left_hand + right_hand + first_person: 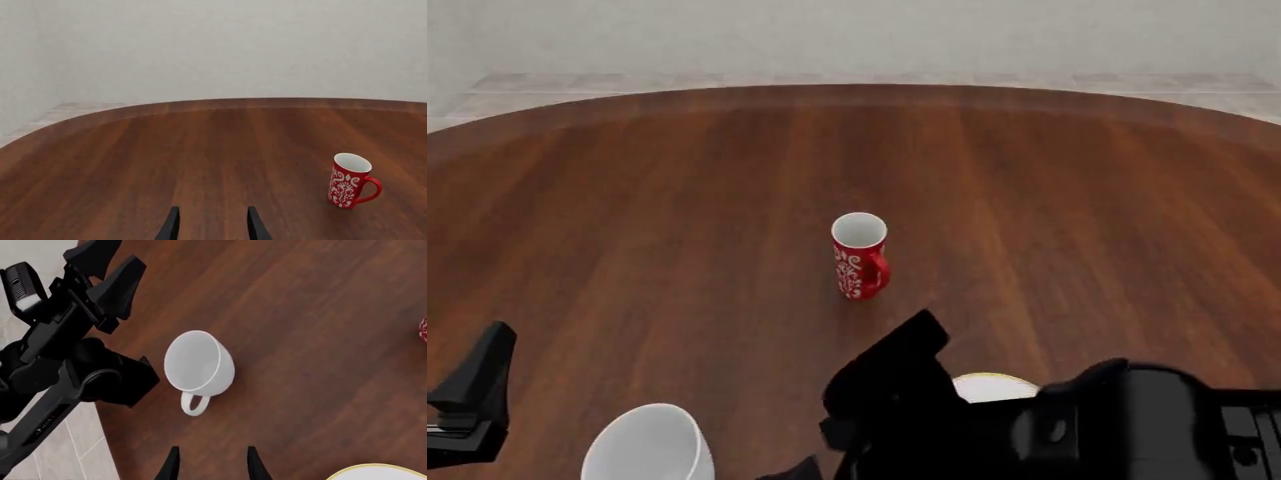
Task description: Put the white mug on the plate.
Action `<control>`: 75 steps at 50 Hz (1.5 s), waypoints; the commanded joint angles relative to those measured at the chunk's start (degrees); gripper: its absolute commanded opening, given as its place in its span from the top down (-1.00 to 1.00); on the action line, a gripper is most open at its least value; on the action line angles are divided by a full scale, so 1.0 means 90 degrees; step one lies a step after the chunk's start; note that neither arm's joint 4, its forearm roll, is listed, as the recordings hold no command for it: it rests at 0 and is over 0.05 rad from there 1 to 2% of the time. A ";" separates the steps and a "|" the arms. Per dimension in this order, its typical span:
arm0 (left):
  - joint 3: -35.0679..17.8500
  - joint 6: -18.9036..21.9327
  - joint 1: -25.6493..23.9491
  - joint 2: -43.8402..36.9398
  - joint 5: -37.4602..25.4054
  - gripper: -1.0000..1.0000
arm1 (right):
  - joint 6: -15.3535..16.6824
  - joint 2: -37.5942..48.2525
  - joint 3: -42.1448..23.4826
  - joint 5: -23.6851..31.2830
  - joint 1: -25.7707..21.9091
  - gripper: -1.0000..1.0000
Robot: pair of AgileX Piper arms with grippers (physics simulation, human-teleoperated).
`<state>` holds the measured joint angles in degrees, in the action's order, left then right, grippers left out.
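Mug [198,366] stands upright near the table's [694,180] near edge, handle facing your right gripper [210,465], whose parted, empty fingers line up for it; plate [380,472] waits just beside.

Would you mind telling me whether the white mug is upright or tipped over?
Upright: the white mug stands on the table, mouth open upward, showing an empty interior.

wood table [667,200]: two mugs [860,256], plate [994,386]
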<state>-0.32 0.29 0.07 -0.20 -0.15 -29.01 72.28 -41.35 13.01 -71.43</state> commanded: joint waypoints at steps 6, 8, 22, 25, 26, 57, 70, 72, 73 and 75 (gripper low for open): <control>-0.0001 -0.0001 0.0001 0.0000 -0.0001 -1.00 | -0.0190 0.0370 0.0063 -0.0439 -0.0163 -1.00; -0.0001 0.0001 0.0000 0.0000 0.0000 -1.00 | -0.0219 0.0420 0.0083 -0.0514 -0.0179 -1.00; -0.0001 0.0001 -0.0001 -0.0001 -0.0001 -1.00 | -0.0403 0.0856 0.0148 -0.0890 -0.0371 -1.00; -0.0001 -0.0001 0.0000 -0.0001 -0.0001 -1.00 | -0.0420 0.0912 0.0141 -0.0923 -0.0392 -1.00; -0.0001 -0.0001 0.0001 -0.0001 -0.0001 -1.00 | -0.0419 0.0941 0.0137 -0.0940 -0.0401 -1.00; -0.0001 0.0000 -0.0002 -0.0001 -0.0001 -1.00 | -0.0643 0.1577 -0.0034 -0.1459 -0.0619 -1.00; -0.0001 -0.0001 0.0000 -0.0001 -0.0001 -1.00 | -0.0714 0.1780 -0.0128 -0.1628 -0.0674 -1.00; -0.0001 0.0001 0.0000 -0.0001 -0.0001 -1.00 | -0.0731 0.1815 -0.0125 -0.1677 -0.0682 -1.00; -0.0001 -0.0001 0.0000 0.0000 0.0000 -1.00 | -0.0738 0.1833 -0.0126 -0.1697 -0.0690 -1.00; -0.0001 -0.0001 0.0000 -0.0001 -0.0001 -1.00 | -0.0753 0.1865 -0.0127 -0.1727 -0.0698 -1.00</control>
<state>-0.33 0.29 0.07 -0.20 -0.16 -35.23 87.66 -42.19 -1.13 -77.33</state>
